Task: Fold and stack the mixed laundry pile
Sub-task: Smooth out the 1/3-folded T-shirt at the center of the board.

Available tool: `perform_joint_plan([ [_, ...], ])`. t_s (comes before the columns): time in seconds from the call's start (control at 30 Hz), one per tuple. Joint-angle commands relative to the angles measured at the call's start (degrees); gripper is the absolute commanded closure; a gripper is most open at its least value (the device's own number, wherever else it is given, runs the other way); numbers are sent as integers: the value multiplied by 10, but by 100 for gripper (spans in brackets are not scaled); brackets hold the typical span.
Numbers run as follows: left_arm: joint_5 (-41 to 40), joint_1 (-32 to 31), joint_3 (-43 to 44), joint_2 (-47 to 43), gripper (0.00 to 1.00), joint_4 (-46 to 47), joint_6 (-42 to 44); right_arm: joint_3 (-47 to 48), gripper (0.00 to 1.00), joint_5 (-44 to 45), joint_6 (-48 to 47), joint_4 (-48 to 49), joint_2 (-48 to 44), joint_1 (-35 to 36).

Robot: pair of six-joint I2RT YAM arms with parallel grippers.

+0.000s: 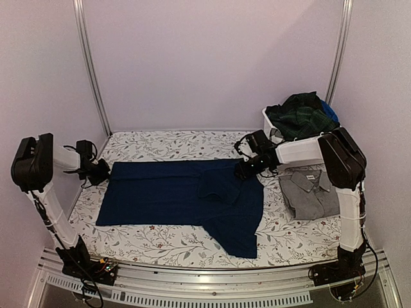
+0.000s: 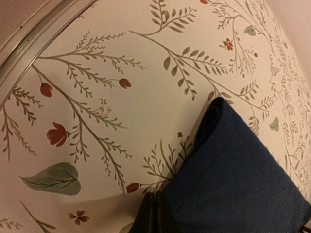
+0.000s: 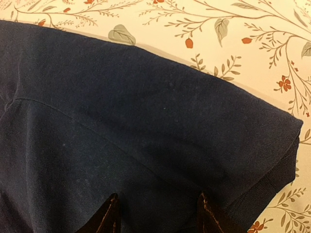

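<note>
Navy blue cloth shirt point(image 1: 173, 192) lies spread flat across the middle of the counter point(image 1: 192, 269), with one short sleeve reaching toward the near edge. Only the top view takes in this whole layout; the wrist views add close detail.

From the left wrist, the left tool point(image 2: 154, 218) has its dark fingers pressed together at the shirt's left edge, short of the pointed far-left corner. Whether any fabric is caught between them cannot be told. From the right wrist, the right tool point(image 3: 159, 216) is spread. Its two brown-tipped fingers point(image 3: 109, 216) stand apart over the hemmed sleeve at the shirt's far-right side, with flat fabric beneath them.

The top view alone shows a grey collared shirt point(image 1: 311, 191) folded near the counter's right edge, close to the navy shirt but not touching it. A white plastic bin point(image 1: 268, 119) sits in the far-right corner. It holds a dark green plaid garment point(image 1: 302, 117) heaped above its rim, with a bit of bright blue cloth point(image 1: 331, 112) behind. The right arm reaches across in front of the bin and hides part of its near side.

A floral-patterned cloth point(image 1: 167, 144), cream with grey-green sprigs and small red blooms, covers the counter. A metal rail point(image 2: 29, 41) runs along its left edge. Aluminium posts point(image 1: 90, 64) rise at the far corners against pale walls point(image 1: 212, 58).
</note>
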Motion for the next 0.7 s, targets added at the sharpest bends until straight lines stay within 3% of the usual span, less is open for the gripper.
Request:
perform_joint_plan([
  [0.0,-28,18,29,22,100,-45,0,-9,48,38,0,-69,50,-22],
  [0.3,-31,23,68,42,100,-59,0,55,47,26,-10,-97,62,-29],
  [0.4,-21,-1,40,-17,59,-28,15,53,46,-11,-8,-100,34,-25],
  [0.43,-24,-15,28,-43,50,-18,25,46,46,-29,-8,-96,10,-22],
  [0.5,-3,-50,6,-92,46,15,38,24,45,-50,-8,-87,-35,-10],
  [0.67,56,-189,-24,-152,53,56,64,-46,45,-102,8,-77,-155,16],
])
